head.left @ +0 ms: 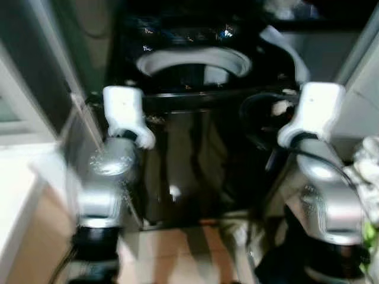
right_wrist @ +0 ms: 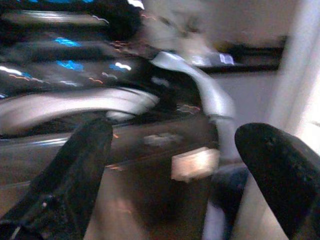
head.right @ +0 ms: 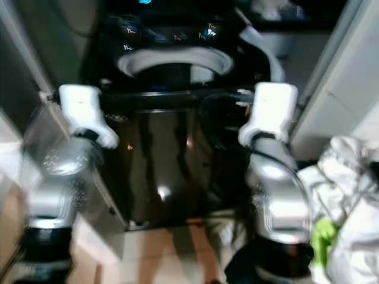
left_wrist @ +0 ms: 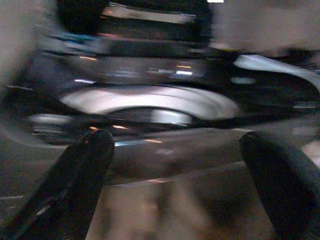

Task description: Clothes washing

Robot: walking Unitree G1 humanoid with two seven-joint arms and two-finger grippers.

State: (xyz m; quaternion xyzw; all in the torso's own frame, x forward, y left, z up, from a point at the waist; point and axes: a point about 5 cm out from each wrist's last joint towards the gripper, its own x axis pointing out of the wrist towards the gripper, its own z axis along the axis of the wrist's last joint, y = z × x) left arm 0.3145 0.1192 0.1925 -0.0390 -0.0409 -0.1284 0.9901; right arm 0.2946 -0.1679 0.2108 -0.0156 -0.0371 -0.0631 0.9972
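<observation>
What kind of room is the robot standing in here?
Probably a laundry corner of a home: a black top-loading washing machine with its round drum opening stands ahead, and a pile of pale clothes lies on the robot's right.

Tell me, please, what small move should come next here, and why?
Probably turn right toward the pile of clothes: the washing machine stands open-topped ahead, and both the left gripper and right gripper are open and empty.

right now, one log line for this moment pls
stage: facing washer, lid up | left hand: open, empty, at washer front | right hand: open, empty | clothes: piled at robot's right | views: blurred
</observation>
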